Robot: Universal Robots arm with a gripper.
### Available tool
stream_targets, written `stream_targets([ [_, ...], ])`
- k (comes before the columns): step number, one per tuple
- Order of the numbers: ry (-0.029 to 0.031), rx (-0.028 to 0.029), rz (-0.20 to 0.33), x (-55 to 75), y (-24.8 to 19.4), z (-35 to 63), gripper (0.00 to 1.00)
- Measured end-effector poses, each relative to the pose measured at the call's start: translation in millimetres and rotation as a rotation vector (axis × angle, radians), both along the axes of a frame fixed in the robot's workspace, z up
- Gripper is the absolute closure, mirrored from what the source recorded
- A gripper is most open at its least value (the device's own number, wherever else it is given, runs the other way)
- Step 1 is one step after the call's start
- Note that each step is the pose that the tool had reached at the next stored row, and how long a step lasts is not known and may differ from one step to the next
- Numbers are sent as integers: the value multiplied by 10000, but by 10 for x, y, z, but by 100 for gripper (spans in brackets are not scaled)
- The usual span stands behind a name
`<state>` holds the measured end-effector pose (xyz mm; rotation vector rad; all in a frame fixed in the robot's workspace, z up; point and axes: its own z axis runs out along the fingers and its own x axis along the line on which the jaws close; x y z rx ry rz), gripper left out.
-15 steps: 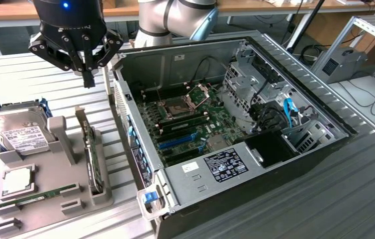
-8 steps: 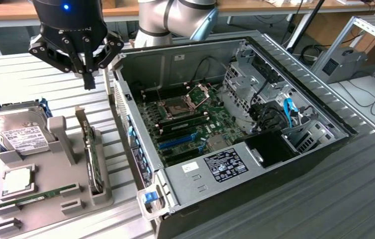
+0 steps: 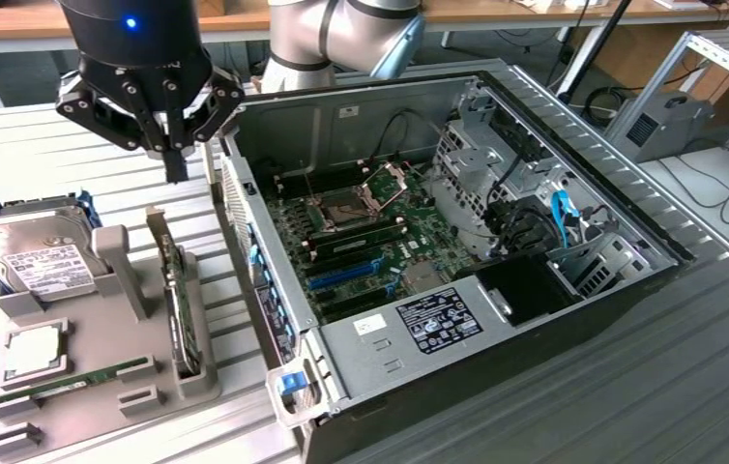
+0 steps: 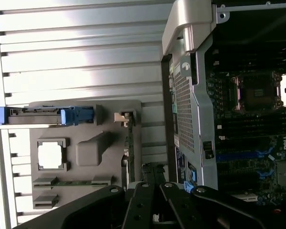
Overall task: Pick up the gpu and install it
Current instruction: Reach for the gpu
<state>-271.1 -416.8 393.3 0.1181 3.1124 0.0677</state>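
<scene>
The gpu [image 3: 180,300] is a thin dark card standing on its edge in a slot of the grey holder [image 3: 94,406], its silver end bracket [image 3: 156,237] pointing up. In the wrist view the gpu [image 4: 129,150] is a narrow strip along the holder's edge nearest the case. My gripper [image 3: 176,166] hangs in the air above and a little behind the bracket end of the card. It is shut with nothing between its fingers. In the wrist view the gripper [image 4: 154,172] stands apart from the card.
An open computer case [image 3: 338,348] with its motherboard [image 3: 378,232] showing lies right beside the holder. The holder also carries a silver hard drive [image 3: 36,261], a processor [image 3: 36,350] and a green RAM stick [image 3: 74,379]. Everything rests on a slatted metal table [image 3: 68,145].
</scene>
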Motion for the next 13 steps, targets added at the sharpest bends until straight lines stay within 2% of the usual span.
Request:
stream_targets([
  [13, 1, -1, 0, 0, -168, 1, 89],
])
